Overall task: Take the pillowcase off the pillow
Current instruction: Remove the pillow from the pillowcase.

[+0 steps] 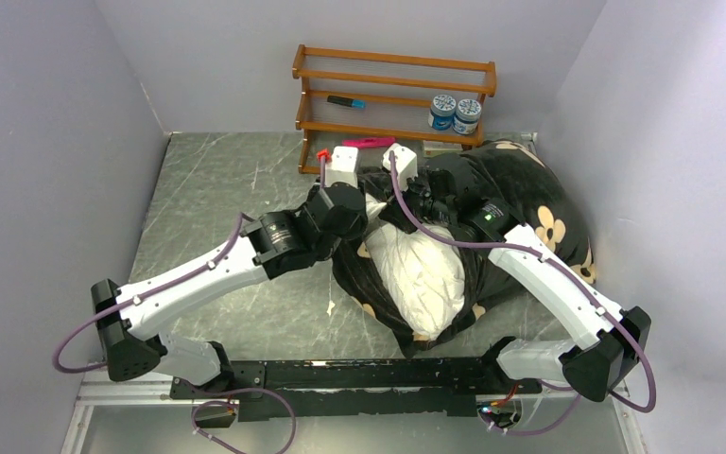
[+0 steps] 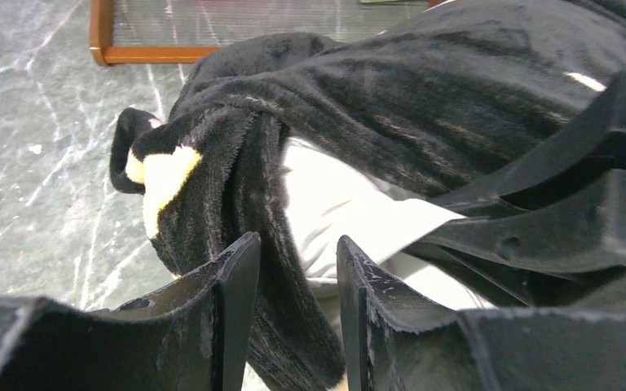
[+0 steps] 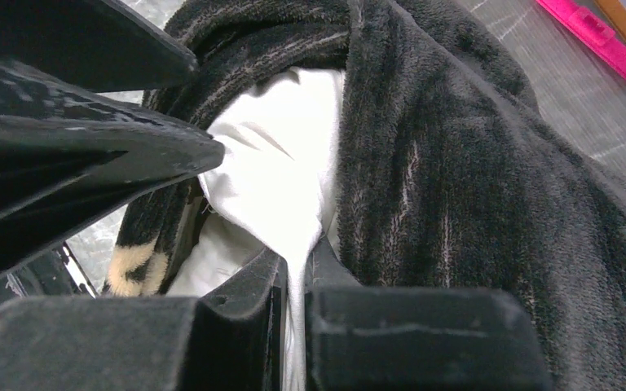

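Right wrist: right tool (image 3: pixel 293 281) pinching pillow (image 3: pixel 281 175); left tool (image 2: pixel 297 281) part-open astride pillowcase (image 2: pixel 269 269) fold.

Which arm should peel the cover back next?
Left. Its end effector straddles a fold of the pillowcase, jaws apart; the right end effector is shut on the white pillow.

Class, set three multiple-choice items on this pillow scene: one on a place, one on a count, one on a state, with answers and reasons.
1. Where are the jars?
A. on the wooden rack
B. on the pillow
C. on the table's near edge

2. How many jars?
A. one
B. two
C. four

3. What does the right end effector pinch?
A. black pillowcase
B. white pillow
C. nothing

Answers: 1 A, both stand on a rack shelf; 2 B, two blue-labelled jars side by side; 3 B, white cloth runs between its closed fingers.
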### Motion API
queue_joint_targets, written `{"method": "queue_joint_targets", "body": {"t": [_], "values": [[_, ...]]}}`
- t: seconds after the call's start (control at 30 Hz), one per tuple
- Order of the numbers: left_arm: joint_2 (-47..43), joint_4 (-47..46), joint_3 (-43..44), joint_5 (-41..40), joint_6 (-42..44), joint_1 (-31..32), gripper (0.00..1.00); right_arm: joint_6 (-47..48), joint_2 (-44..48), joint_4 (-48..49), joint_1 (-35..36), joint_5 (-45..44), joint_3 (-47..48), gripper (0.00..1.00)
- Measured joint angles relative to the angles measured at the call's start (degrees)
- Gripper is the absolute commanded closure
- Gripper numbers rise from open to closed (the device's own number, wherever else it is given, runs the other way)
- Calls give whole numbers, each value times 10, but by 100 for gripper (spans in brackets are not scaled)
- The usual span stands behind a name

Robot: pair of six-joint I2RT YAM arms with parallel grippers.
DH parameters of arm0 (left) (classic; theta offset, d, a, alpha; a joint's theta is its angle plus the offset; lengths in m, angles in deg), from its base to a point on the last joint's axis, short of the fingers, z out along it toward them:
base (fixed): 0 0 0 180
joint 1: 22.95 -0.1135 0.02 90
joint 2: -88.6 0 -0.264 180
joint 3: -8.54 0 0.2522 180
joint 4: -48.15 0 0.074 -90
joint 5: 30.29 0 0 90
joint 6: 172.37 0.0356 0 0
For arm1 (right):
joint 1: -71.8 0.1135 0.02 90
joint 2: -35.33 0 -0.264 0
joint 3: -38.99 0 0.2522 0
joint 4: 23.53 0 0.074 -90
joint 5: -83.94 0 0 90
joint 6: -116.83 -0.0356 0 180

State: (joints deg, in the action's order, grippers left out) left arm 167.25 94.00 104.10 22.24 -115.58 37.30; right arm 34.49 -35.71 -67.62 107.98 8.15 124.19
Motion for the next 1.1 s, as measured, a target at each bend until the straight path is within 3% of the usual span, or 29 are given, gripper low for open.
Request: {"method": "queue_joint_targets", "body": {"t": [0.47,0.8,1.0,1.1], "values": [[45,34,2,-71,2,2,58,0,0,0,0,-1,0,100],[57,30,-17,-83,2,-29,83,9,0,3,0,-10,-1,100],[28,-8,-59,-16,9,-83,94,17,1,14,1,-20,-5,100],[14,-29,-79,32,11,-118,95,22,4,20,1,-24,-5,100]]}}
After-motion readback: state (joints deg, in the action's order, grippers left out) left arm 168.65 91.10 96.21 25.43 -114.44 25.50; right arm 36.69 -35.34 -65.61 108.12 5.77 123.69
